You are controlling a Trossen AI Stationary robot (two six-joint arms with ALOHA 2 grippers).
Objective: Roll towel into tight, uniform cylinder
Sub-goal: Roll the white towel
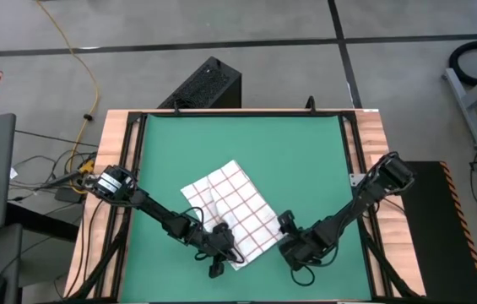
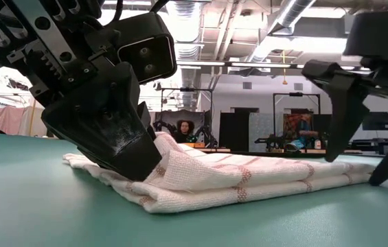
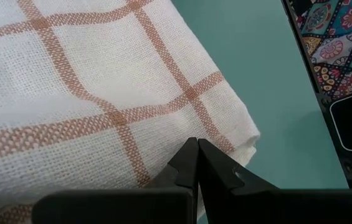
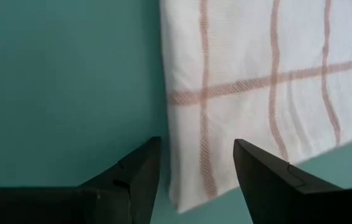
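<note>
Dark left gripper (image 2: 139, 161) fingers, pinched together on the towel (image 1: 231, 213), rest low at its near edge. Right gripper (image 4: 194, 168), spread wide, straddles the towel's other near corner. Towel lies loosely folded on the green mat (image 1: 306, 152); rolling seems barely begun.

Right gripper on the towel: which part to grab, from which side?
Take the towel at its near corner edge, the one lying between the right gripper's open fingers. Come in low along the green mat from the towel's right side: the folded layers end there in a free edge lying flat, so one finger can probably slip under. The left gripper is shut on the towel.
</note>
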